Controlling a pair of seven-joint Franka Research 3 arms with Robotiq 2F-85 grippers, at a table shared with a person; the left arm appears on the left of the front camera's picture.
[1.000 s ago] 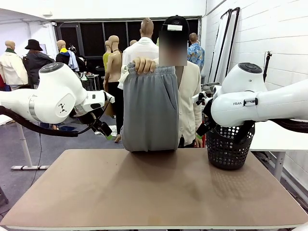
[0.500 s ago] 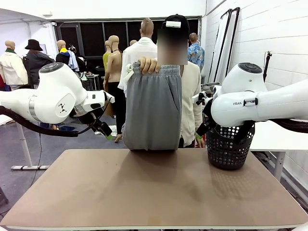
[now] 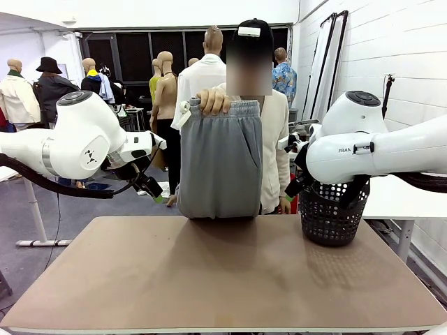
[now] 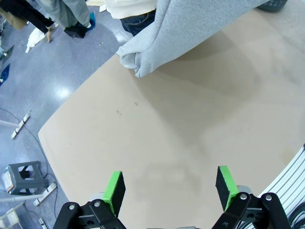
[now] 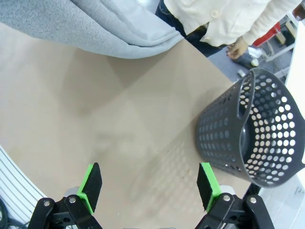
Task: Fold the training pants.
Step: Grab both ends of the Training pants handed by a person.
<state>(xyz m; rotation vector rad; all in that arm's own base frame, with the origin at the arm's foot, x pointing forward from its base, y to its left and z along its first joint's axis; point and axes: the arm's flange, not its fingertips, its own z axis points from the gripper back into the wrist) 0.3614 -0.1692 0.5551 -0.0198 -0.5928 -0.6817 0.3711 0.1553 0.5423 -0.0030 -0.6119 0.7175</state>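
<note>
A person at the far side of the table holds the light grey training pants (image 3: 220, 164) up by the waistband with one hand (image 3: 213, 101). The pants hang doubled over, and their lower end rests at the table's far edge. In the wrist views the pants show as grey cloth lying onto the far edge (image 4: 190, 28) (image 5: 95, 24). My left gripper (image 3: 155, 192) hovers left of the pants, above the table's far left corner, open and empty (image 4: 170, 183). My right gripper (image 3: 290, 190) hangs right of the pants beside the basket, open and empty (image 5: 148, 186).
A black perforated basket (image 3: 334, 213) (image 5: 252, 133) stands at the table's far right. The brown table top (image 3: 223, 279) is bare in front of the pants. The person's other hand (image 5: 237, 47) hangs near the basket.
The person has shifted the hanging pants slightly to the right, with the holding hand a little lower. Both arms have stayed where they were.
</note>
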